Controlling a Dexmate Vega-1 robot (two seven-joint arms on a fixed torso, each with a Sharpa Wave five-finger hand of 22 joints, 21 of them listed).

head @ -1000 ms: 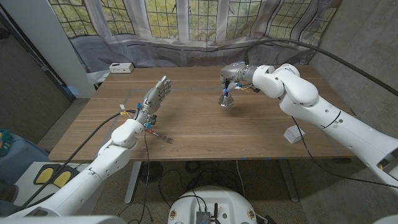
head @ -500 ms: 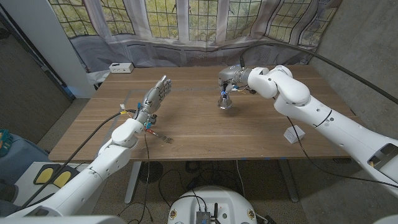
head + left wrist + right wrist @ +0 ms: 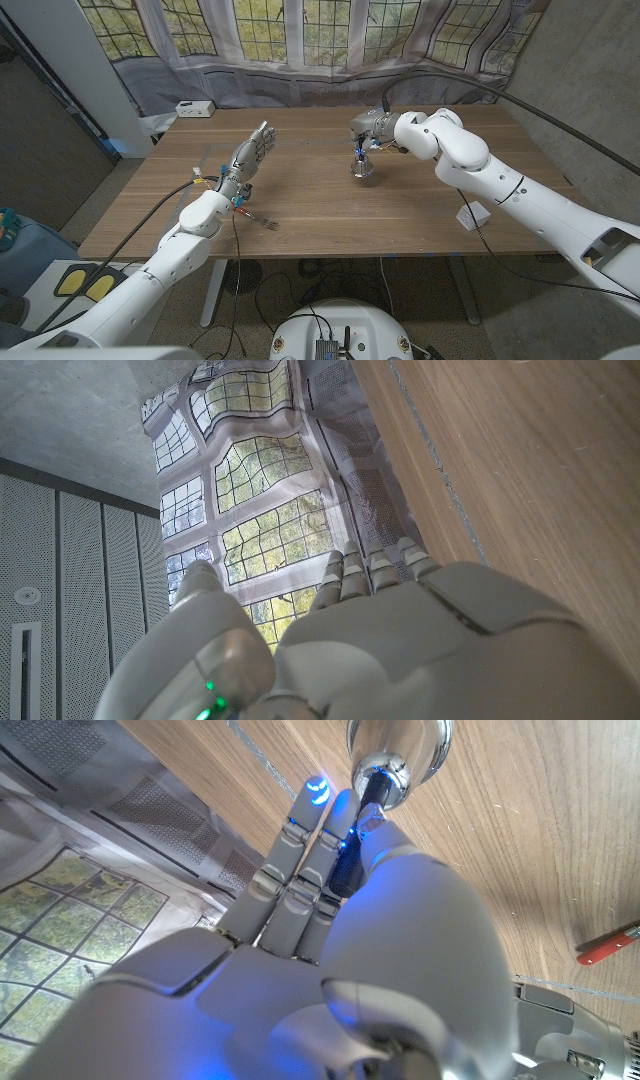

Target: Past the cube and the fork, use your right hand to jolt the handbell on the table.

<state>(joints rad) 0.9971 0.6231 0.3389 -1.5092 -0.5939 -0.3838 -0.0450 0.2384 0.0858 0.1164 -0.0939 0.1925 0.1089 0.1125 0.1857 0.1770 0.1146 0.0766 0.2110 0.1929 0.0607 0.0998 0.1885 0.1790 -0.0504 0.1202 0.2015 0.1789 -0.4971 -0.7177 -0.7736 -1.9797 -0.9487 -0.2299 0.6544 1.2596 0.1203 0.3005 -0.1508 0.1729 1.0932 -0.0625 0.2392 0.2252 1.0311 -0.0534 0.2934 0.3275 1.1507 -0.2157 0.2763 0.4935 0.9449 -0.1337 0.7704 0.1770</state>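
Head view: the right hand [image 3: 366, 127] has edged slightly left since a second ago, fingers wrapped around the dark handle of one shiny chrome handbell [image 3: 362, 167] held far-centre above the wooden table [image 3: 420, 215]. One left hand [image 3: 251, 157] waits unchanged, fingers straight and apart, holding nothing. One metal fork [image 3: 262, 222] lies near-left.

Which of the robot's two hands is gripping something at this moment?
The right hand: its fingers close around the handbell handle. The left hand holds nothing, fingers extended above the table.

Bare tabletop [image 3: 420, 210] lies open around the handbell [image 3: 362, 164]; the fork [image 3: 262, 222] lies well apart.
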